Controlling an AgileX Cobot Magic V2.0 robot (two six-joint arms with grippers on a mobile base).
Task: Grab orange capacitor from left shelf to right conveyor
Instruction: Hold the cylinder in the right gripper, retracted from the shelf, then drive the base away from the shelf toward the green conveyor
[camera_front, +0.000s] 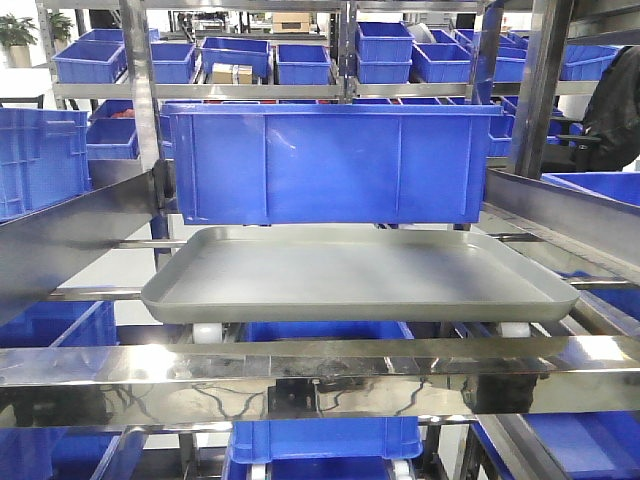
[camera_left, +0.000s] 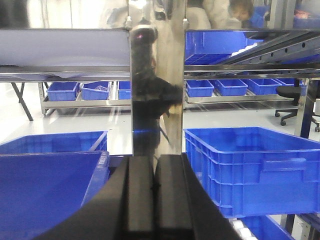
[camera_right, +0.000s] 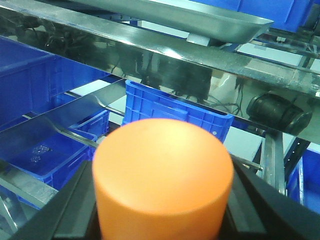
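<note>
The capacitor (camera_right: 162, 170), seemingly clamped in the right gripper (camera_right: 167, 215), should be drawn slowly clear of the shelf (camera_right: 210, 60), while the left gripper (camera_left: 154, 195) is seen pressed together.

Left jaws, pressed together, face a shiny steel post (camera_left: 156, 75) between blue bins (camera_left: 250, 170).
</note>
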